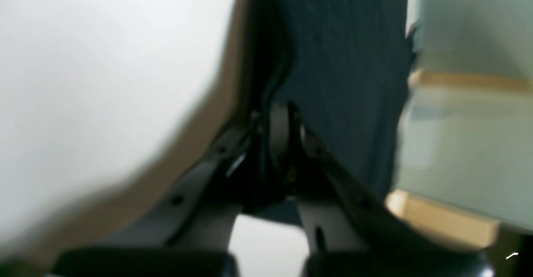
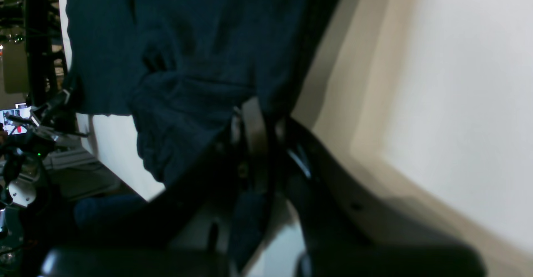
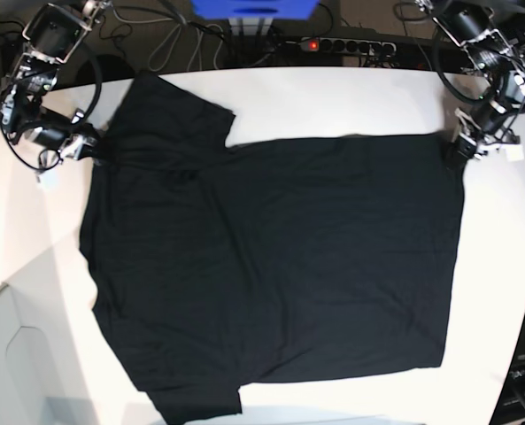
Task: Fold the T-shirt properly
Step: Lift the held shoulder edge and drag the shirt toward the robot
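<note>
Overhead, a large black short-sleeved cloth T-shirt (image 3: 271, 266) lies spread, plain side up, across the white table (image 3: 351, 102).
Left gripper (image 3: 461, 150) is clamped on the shirt's far edge; right gripper (image 3: 89, 146) is clamped on cloth beside the sleeve.

The left tool (image 1: 280, 127) has its two dark jaws drawn together on a fold of the black T-shirt (image 1: 345, 60). The cloth rises from the tips and spreads up and to the right of the tool, faintly creased. To the tool's left lies the white bench (image 1: 91, 68), blurred. A pale wooden strip (image 1: 441, 223) sits low to its right.
</note>
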### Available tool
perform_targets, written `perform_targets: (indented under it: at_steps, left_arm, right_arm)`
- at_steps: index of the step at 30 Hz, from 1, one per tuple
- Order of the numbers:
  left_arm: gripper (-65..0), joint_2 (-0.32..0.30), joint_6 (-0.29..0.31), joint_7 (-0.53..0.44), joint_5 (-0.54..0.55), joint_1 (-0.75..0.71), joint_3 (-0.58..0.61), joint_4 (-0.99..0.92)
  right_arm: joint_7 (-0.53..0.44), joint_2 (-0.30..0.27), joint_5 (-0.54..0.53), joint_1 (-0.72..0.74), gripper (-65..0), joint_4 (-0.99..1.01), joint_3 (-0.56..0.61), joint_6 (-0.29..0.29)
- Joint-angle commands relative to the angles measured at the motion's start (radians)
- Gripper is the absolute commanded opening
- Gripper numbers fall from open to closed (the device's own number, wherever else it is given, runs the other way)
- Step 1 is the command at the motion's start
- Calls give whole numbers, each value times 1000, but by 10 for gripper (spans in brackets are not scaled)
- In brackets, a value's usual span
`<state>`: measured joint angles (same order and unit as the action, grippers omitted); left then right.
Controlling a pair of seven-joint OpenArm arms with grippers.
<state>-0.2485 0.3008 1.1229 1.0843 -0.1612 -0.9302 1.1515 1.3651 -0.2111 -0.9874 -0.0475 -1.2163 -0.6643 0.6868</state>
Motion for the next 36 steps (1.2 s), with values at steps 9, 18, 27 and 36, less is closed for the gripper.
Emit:
perform_targets:
  at_steps: [9, 18, 27, 36]
  left_arm:
    - [-650, 53, -25, 39, -83, -123, 3, 278]
    - [-650, 56, -25, 33, -76, -216, -3, 397]
    - [-650, 84, -25, 33, -76, -289, -6, 546]
    - [-650, 104, -24, 33, -76, -351, -6, 631]
  right_arm:
    - [31, -63, 69, -30, -650, 0, -7, 11]
    - [31, -90, 68, -133, -650, -147, -12, 11]
    - [31, -86, 68, -219, -650, -287, -15, 11]
    - [31, -86, 68, -308, -650, -415, -127, 11]
